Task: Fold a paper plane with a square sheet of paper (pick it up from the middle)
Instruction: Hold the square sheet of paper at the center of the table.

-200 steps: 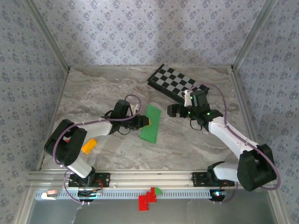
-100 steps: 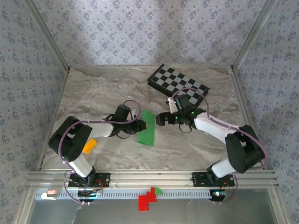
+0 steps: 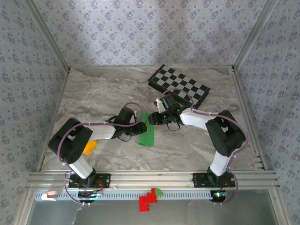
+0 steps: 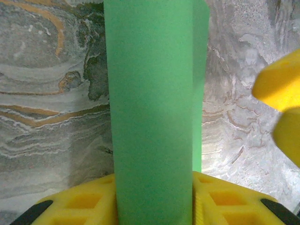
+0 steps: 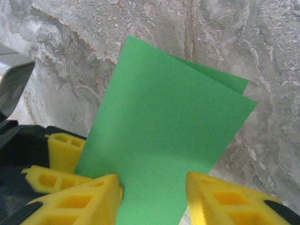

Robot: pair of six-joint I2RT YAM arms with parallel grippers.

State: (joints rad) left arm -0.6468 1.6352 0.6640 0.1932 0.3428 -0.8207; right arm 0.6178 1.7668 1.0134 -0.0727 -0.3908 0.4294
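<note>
R pincer [image 3: 151, 120] closer (paper's [image 3: 146, 136] far edge)

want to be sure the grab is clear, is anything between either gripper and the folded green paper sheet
Nothing visible: the left gripper and the right gripper are both at the folded bright green paper sheet, which lies between the left one's yellow fingers.

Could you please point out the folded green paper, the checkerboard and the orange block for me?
folded bright green paper sheet [image 3: 148, 134], top view, middle of its face
black-and-white checkerboard [image 3: 180, 84], top view, board's centre
small orange block [image 3: 89, 146], top view, its visible top
</note>
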